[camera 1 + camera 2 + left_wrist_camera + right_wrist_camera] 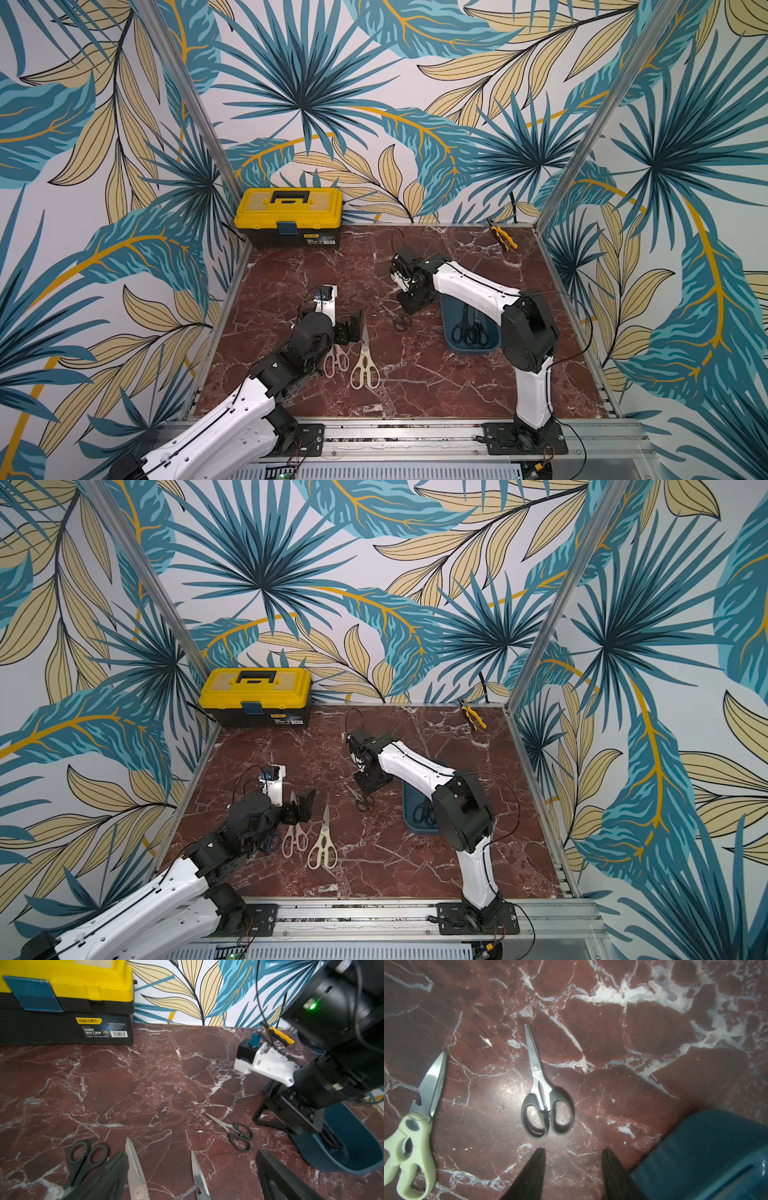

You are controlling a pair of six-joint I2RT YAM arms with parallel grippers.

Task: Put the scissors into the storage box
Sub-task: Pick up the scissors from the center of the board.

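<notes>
Right gripper (573, 1150): fingers apart, nothing between them, low over the red marble tabletop (415, 395), near the small black-handled scissors (542, 1095) and the storage box (706, 1157)
Left gripper (191, 1153): jaws spread wide, empty, above the pale pink-handled scissors (336, 359) and cream-handled kitchen shears (365, 365)
Small pair: closed, flat on the marble, just outside the teal box
Box contents: black-handled pairs (469, 332) lying lengthwise inside
Large black-handled scissors (83, 1157): on the table, blades hidden behind a left finger
Back edge: yellow-and-black toolbox (289, 216); yellow-handled pliers (505, 237)
</notes>
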